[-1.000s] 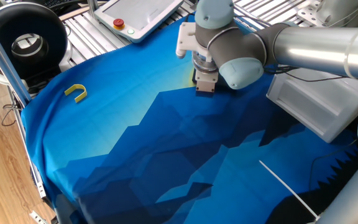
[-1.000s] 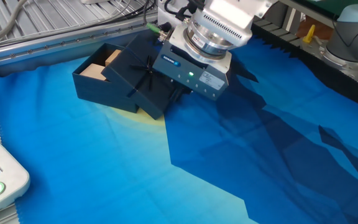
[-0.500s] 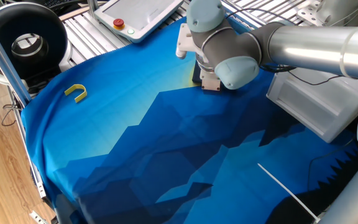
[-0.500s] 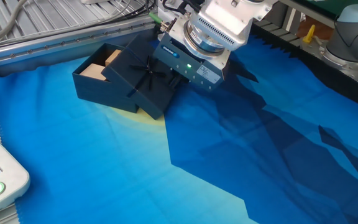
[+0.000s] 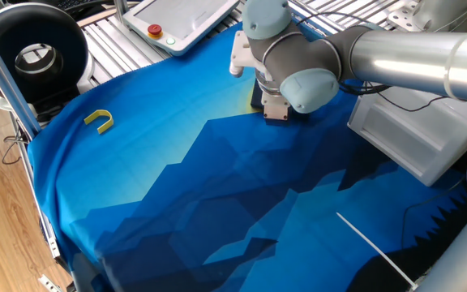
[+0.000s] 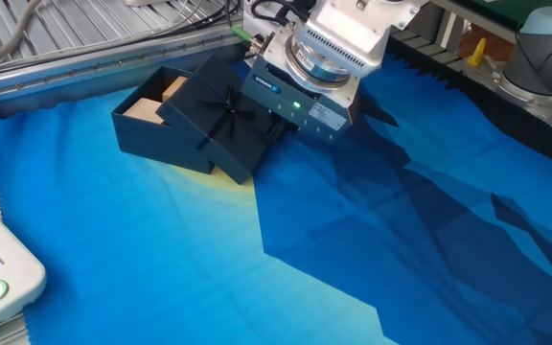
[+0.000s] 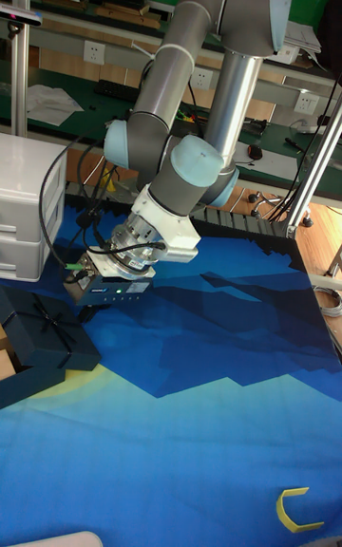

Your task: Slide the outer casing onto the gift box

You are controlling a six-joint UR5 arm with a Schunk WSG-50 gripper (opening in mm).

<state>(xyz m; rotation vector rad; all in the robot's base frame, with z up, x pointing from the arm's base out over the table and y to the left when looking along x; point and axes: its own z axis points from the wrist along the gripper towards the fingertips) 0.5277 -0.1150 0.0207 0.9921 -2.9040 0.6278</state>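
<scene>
Half on already: casing (image 6: pixel 220 123) over box (image 6: pixel 147 107), tan end showing far left. Pressed at casing's right edge by gripper (image 6: pixel 278 127); jaws nearly closed.

No text can be read anywhere; the small blue label on the tool (image 6: pixel 278 108) is too blurred.

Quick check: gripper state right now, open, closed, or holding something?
Gripper: nearly closed; its fingers are at the edge of the outer casing.
</scene>
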